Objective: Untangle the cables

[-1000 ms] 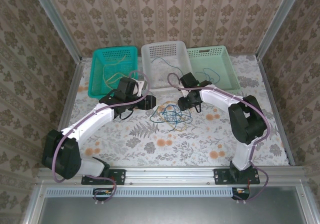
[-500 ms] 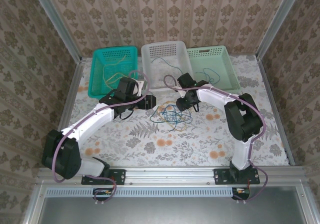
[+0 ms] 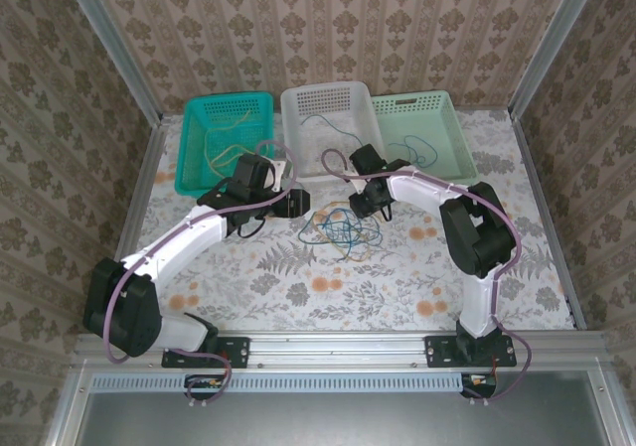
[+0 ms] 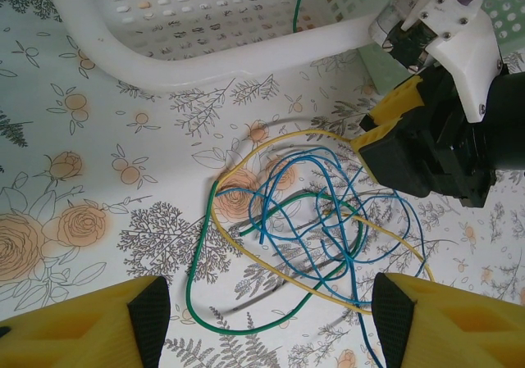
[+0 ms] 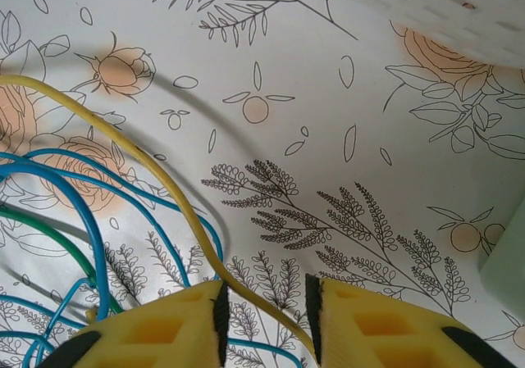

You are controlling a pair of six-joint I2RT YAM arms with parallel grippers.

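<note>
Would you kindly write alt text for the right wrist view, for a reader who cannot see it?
A yellow cable runs down between the two yellow fingers of the right claw, which stand slightly apart around it. Blue cables and a green cable loop at left on the floral tablecloth.

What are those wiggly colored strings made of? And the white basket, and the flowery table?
The wires: likely thin metal wire in a smooth, slightly shiny plastic coat, since they hold springy loops.
The white basket: probably hard plastic, glossy, molded with rows of little holes.
The table: a flat printed flower cover, maybe vinyl or paper; I cannot tell which.
</note>
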